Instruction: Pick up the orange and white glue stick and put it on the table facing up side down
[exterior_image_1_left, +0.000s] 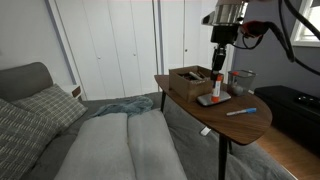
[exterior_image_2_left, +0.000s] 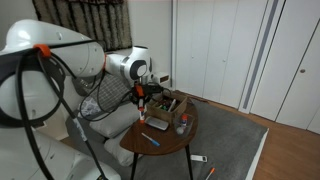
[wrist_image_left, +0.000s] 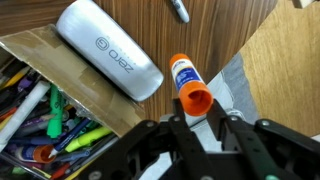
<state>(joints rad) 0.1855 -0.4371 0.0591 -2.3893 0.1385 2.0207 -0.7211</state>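
The glue stick (wrist_image_left: 184, 78), white with an orange-red end, stands nearly along my view in the wrist camera, orange end toward me. My gripper (wrist_image_left: 203, 120) has its two black fingers closed against that orange end. The stick is just over the brown wooden table (wrist_image_left: 240, 35), next to a silver case (wrist_image_left: 108, 60). In both exterior views the gripper (exterior_image_1_left: 218, 86) (exterior_image_2_left: 141, 108) hangs straight down over the round side table (exterior_image_1_left: 245, 125) (exterior_image_2_left: 165, 147), with a bit of orange at its tips.
A shallow brown box (exterior_image_1_left: 184, 82) (wrist_image_left: 40, 55) full of pens and markers sits on the table beside the case (exterior_image_1_left: 212, 100). A slim blue pen (exterior_image_1_left: 241, 111) (exterior_image_2_left: 150, 139) and a clear cup (exterior_image_1_left: 240, 80) are also there. A grey couch (exterior_image_1_left: 110, 140) lies below the table.
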